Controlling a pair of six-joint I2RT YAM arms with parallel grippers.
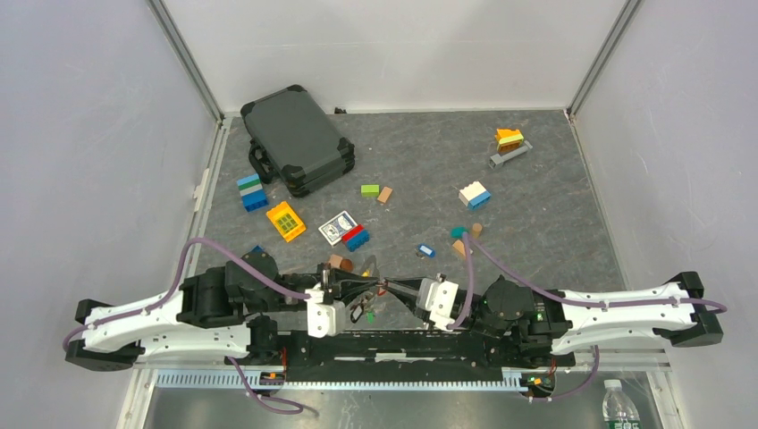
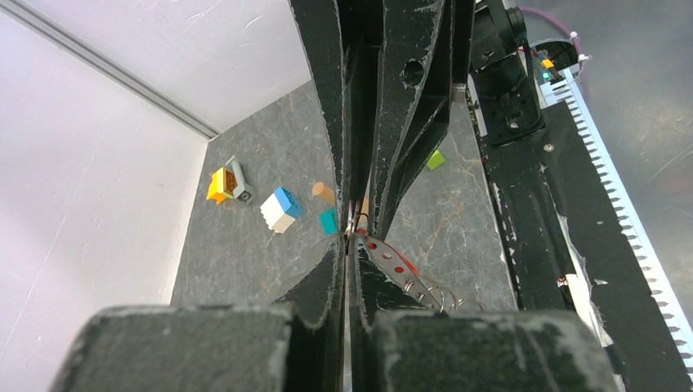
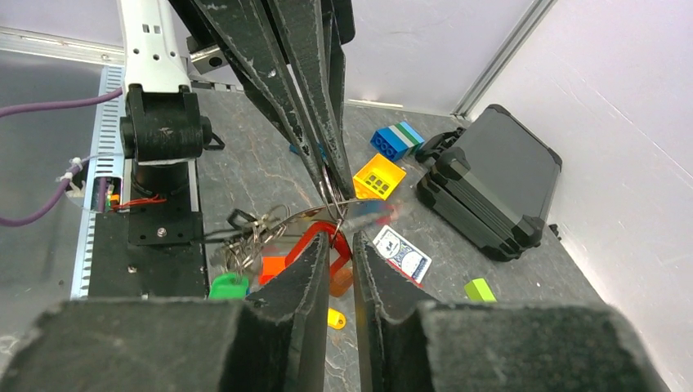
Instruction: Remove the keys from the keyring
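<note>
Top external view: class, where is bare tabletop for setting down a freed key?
Free: the right side, between the white-and-blue block, the right wall and the right arm; also the back middle, between the black case and the orange-topped block. Crowded: around the card box and yellow block, and by the keys near the arms.

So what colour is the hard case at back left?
Dark grey, almost black: the case, clearest in the top external view.

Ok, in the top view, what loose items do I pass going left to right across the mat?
Blue-green block stack → yellow brick → playing-card box → green brick → white-and-blue block → orange-yellow block. The black case spans several, so it is left out.
</note>
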